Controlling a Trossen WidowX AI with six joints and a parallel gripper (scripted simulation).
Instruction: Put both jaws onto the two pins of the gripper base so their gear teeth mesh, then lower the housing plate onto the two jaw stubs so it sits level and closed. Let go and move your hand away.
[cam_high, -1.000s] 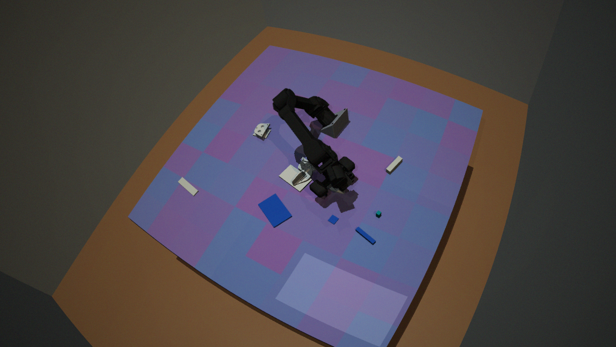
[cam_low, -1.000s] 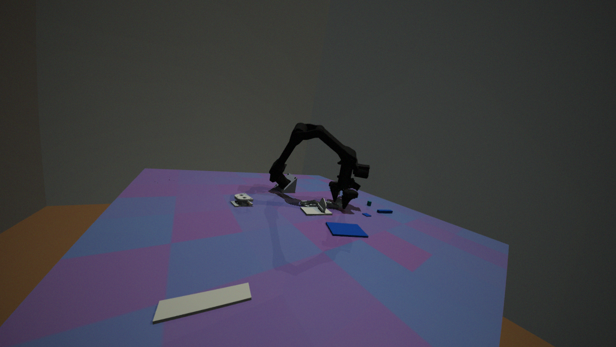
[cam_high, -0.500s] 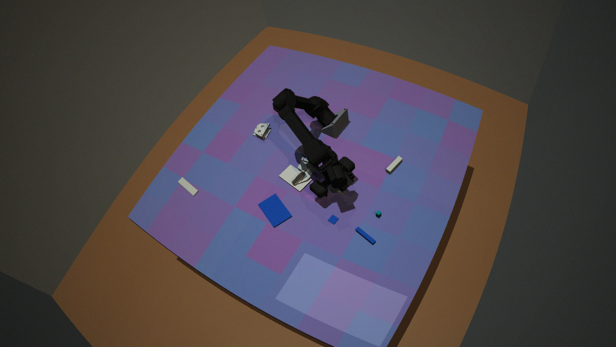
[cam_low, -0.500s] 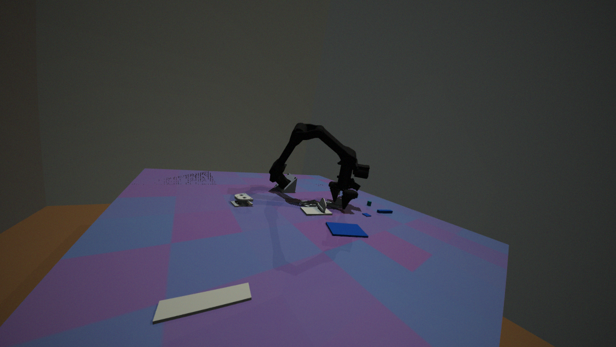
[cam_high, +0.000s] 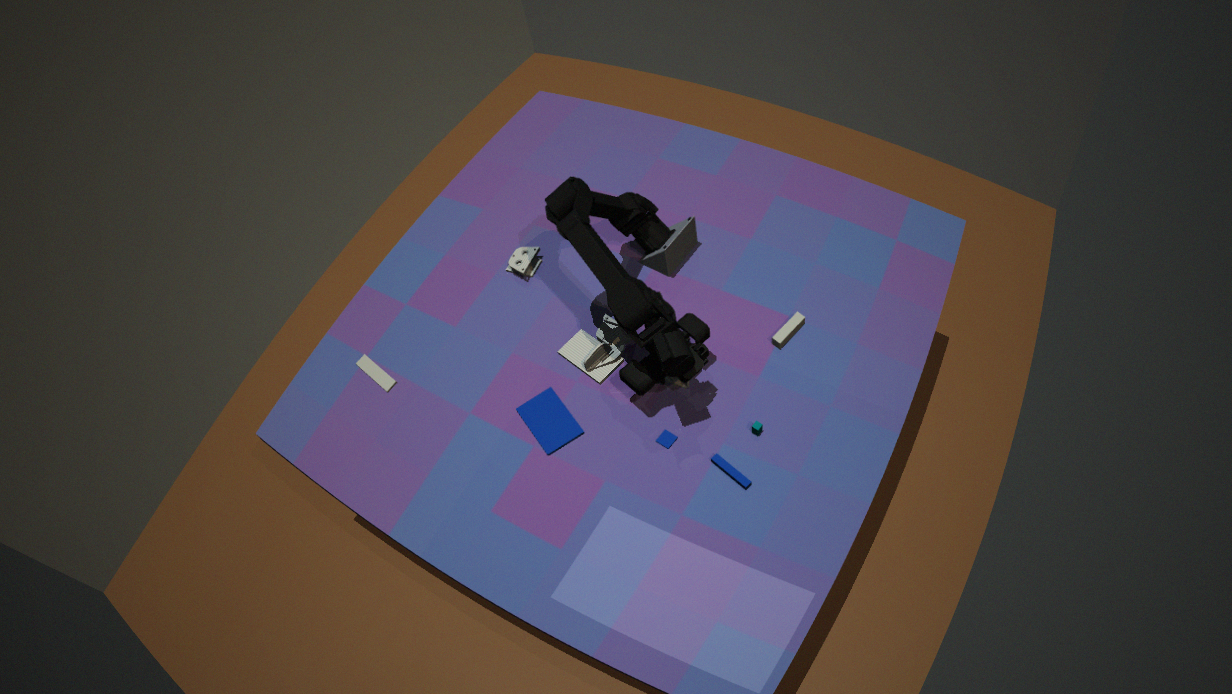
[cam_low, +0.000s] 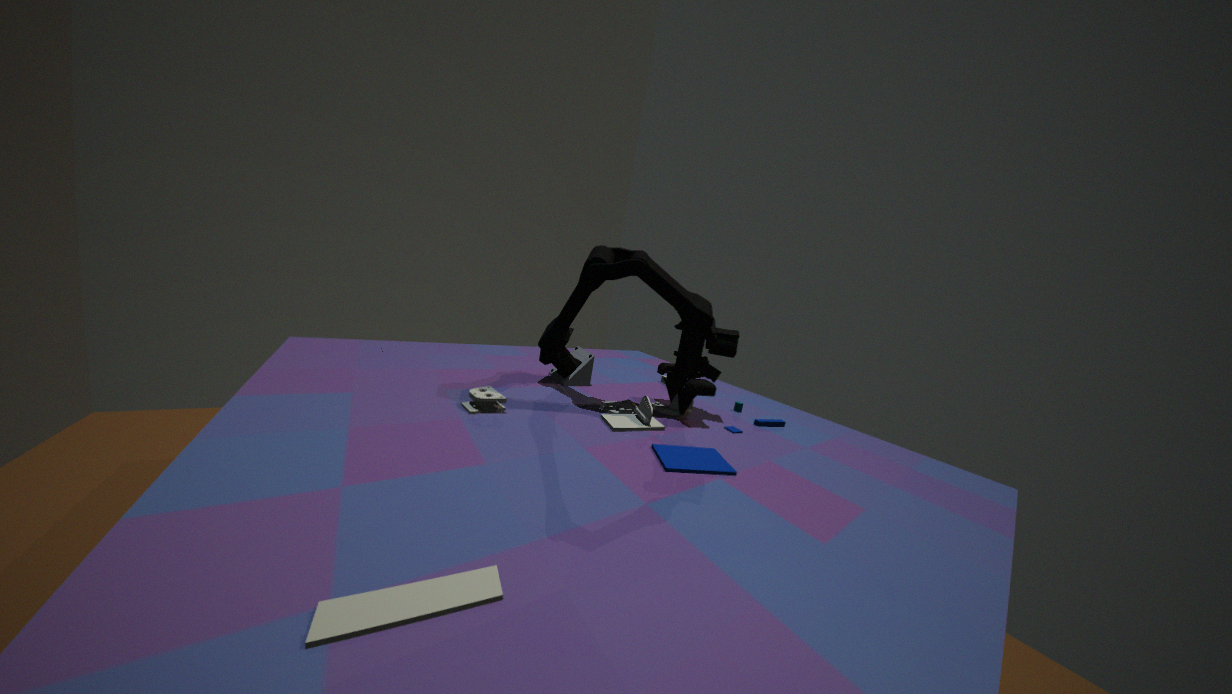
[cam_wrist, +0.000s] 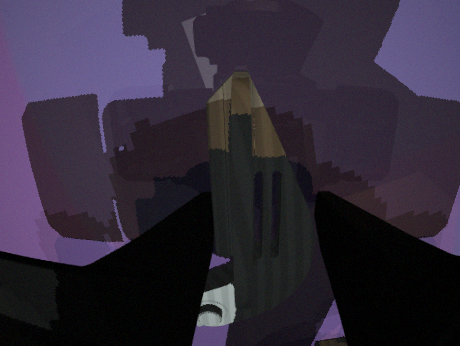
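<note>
Nothing to Read From My Station

I can't make out any writing, label, brand, number or sign on anything, from twelve o'clock round to twelve again, in any of my three views. Much of what I'm looking at is dark or small, and the wrist view is heavily shadowed, so lettering too fine or too dim for me to pick out I can't judge either way.

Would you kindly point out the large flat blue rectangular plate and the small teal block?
large flat blue rectangular plate (cam_high: 550, 421) (cam_low: 694, 459): top, exterior; upper face
small teal block (cam_high: 756, 427) (cam_low: 738, 406): top, exterior; body middle
</note>
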